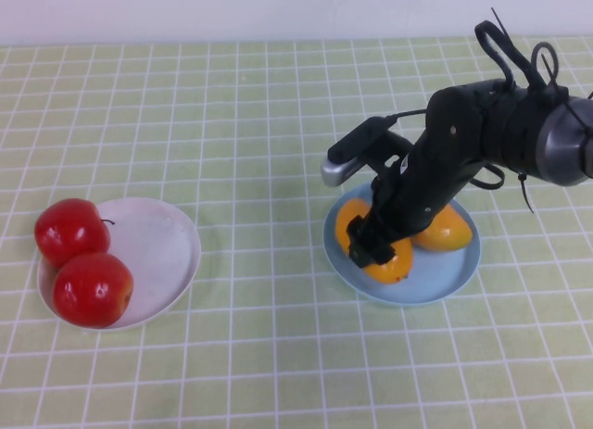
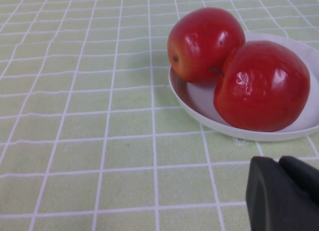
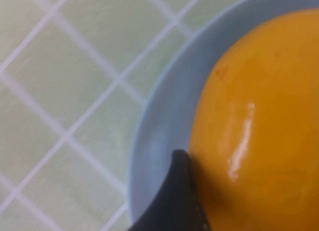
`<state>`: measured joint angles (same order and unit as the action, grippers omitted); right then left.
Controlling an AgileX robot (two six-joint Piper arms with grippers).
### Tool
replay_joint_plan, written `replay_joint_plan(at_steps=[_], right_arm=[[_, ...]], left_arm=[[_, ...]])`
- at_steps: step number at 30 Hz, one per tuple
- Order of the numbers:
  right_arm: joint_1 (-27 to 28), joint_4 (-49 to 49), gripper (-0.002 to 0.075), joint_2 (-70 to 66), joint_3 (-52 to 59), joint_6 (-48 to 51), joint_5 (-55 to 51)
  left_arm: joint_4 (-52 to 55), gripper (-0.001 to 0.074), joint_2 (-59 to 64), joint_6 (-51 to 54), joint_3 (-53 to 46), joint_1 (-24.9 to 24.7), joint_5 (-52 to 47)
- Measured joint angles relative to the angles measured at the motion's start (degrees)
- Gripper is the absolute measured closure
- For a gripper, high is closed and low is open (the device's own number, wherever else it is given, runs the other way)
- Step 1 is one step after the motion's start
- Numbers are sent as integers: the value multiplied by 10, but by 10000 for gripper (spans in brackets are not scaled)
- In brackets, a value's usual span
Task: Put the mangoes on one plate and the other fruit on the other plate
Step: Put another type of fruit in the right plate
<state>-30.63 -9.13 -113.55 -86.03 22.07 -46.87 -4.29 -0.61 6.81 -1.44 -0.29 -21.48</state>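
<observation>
Two orange mangoes lie on the light blue plate [image 1: 447,284] at the right. My right gripper [image 1: 373,246] reaches down onto the nearer mango [image 1: 393,266] and is wide open around it. The second mango [image 1: 447,233] lies behind the arm. In the right wrist view one dark finger [image 3: 182,196] presses against the mango [image 3: 259,116] above the plate's wall [image 3: 167,121]; the other finger is hidden. Two red apples [image 1: 71,231] [image 1: 93,288] rest on the white plate [image 1: 159,244] at the left. My left gripper [image 2: 281,191] is shut and hovers near the apples [image 2: 204,44] [image 2: 261,86].
A green checked cloth [image 1: 259,151] covers the whole table. The two plates stand well apart, with bare cloth between them. The right arm's elbow [image 1: 519,132] rises over the back right of the table.
</observation>
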Motion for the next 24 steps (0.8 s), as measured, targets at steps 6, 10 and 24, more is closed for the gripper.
replay_joint_plan(at_steps=[6,10,24], right_arm=[[2,37,92,0,0,-74,11],[2,42,44,4,0,-88,4],[2,65,69,96,0,-101,-42]], left_arm=[[0,733,0,0,0,0,0],[0,733,0,0,0,0,0],[0,733,0,0,0,0,0]])
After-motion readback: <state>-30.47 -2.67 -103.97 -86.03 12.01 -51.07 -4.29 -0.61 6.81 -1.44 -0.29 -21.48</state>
